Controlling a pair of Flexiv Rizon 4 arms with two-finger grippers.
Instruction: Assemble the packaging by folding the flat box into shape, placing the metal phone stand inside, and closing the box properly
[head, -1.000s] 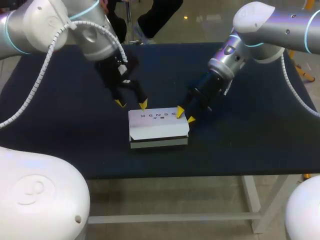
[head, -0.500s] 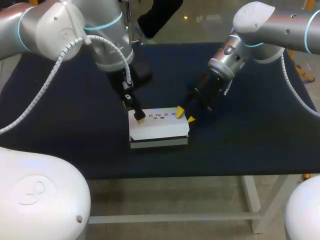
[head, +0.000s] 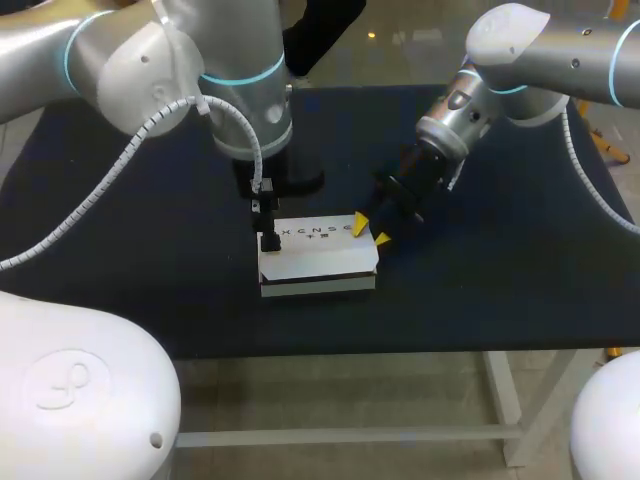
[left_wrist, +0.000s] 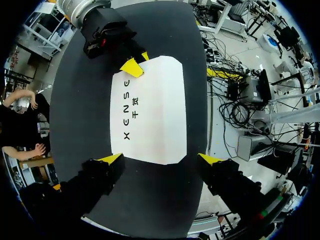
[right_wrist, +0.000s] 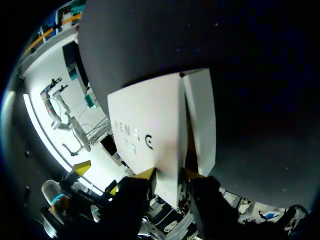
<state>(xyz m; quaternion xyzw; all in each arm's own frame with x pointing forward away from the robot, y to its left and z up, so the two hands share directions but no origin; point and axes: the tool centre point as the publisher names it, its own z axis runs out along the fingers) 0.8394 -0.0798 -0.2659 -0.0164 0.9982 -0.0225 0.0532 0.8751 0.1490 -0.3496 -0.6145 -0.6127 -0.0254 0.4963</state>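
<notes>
**Two grippers at the ends of a white box**

A dark table (head: 120, 255) fills the head view. The white box (head: 318, 258) sits near the middle of it, a little toward the lower edge. The lid lies flat on top with a line of dark print across it. A dark band shows along the box's lower side, under the lid's front edge.

My left arm (head: 230, 90) comes in from the upper left and hangs over the box's left end, covering its upper left corner. In the left wrist view the left gripper (left_wrist: 161, 159) is spread wide. One yellow tip is just beside each corner of the box's near end, and the box runs out ahead of the fingers. Whether either tip touches the card cannot be told.

My right arm (head: 530, 50) comes in from the upper right. The right gripper (head: 369, 230) sits at the box's upper right corner. In the right wrist view its fingers stand narrowly apart with the lid's edge between them. A tip rests against each face, so the gripper pinches the box there.
</notes>
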